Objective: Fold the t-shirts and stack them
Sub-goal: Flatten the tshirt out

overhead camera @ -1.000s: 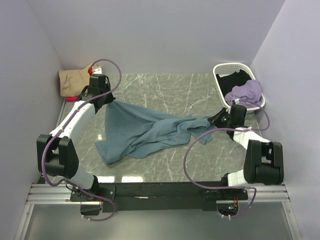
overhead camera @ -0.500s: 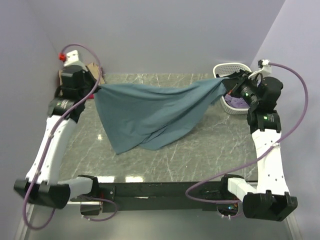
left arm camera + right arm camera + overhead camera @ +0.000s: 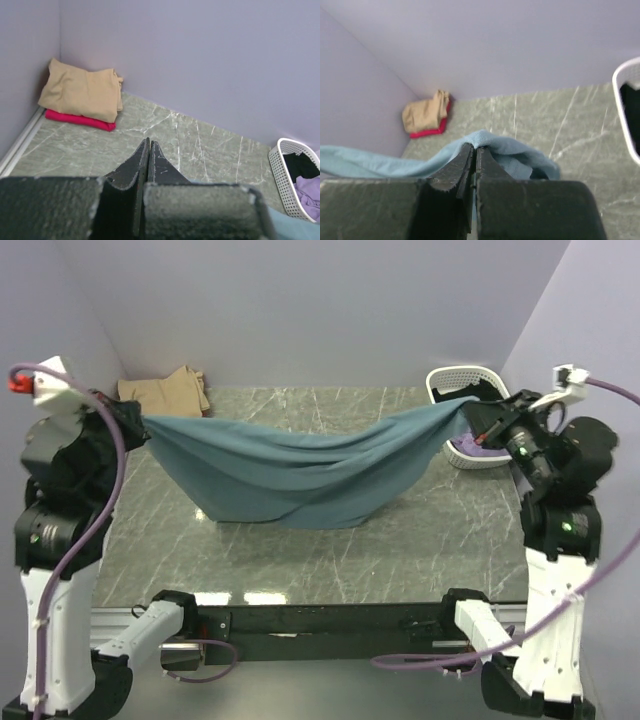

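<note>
Spreading step. Left gripper [image 3: 135, 425] and right gripper [image 3: 478, 420] are each pinched tight on an end of the teal t-shirt [image 3: 300, 475], which is slung between them, its middle sagging. Next move, I'd judge: lay it taut and flat on the table [image 3: 400, 550], then fold.

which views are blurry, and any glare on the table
Top external: sharp, with pale glare on the table at its near edge. Left wrist: left claw blurred up close, tan shirt fairly crisp. Right wrist: soft all over, right claw blurred too.

No readable text, label, brand, number or sign appears on anything here.
</note>
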Controlling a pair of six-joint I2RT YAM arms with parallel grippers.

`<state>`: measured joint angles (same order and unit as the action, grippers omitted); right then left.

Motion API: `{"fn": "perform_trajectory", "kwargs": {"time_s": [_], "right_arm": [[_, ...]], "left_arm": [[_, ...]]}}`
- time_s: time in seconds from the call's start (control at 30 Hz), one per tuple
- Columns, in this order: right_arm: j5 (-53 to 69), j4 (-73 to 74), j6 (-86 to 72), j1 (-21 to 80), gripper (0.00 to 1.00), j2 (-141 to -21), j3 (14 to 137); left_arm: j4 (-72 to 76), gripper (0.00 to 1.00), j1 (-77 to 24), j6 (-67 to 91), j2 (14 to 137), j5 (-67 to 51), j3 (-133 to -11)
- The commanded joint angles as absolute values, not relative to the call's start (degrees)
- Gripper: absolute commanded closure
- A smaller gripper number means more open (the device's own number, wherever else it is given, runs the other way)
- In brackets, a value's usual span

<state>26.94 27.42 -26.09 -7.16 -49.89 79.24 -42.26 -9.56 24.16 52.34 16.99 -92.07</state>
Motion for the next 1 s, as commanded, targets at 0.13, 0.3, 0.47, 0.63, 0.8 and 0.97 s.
{"fn": "perform_trajectory", "kwargs": {"time_s": [0.13, 0.3, 0.47, 0.63, 0.8, 0.97], "right_arm": [[23.6, 42.7, -23.3, -7.6, 0.97, -46.4, 99.7], [24.7, 48.7, -20.9, -7.6, 0.93, -43.7, 106.2], [21.1, 47.2, -20.7, -7.6, 0.92, -42.3, 102.4], [23.0, 43.0, -22.0, -7.6, 0.92, -45.2, 93.7], [22.1, 34.0, -24.1, -7.6, 0.93, -46.0, 81.7], [21.3, 29.1, -27.2, -7.5, 0.94, -49.4, 72.0]], "left_arm": [[-49.7, 0.99, -9.3, 20.7, 47.6, 18.7, -106.0], [-56.9, 0.99, -9.5, 20.4, 47.3, 16.8, -118.0], [-56.3, 0.99, -10.8, 20.7, 46.6, 18.8, -119.5], [-53.3, 0.99, -12.0, 22.2, 48.2, 17.8, -111.8], [-43.6, 0.99, -12.0, 26.3, 49.3, 12.1, -93.4], [-35.0, 0.99, -12.0, 29.4, 52.5, 13.0, -79.5]]}}
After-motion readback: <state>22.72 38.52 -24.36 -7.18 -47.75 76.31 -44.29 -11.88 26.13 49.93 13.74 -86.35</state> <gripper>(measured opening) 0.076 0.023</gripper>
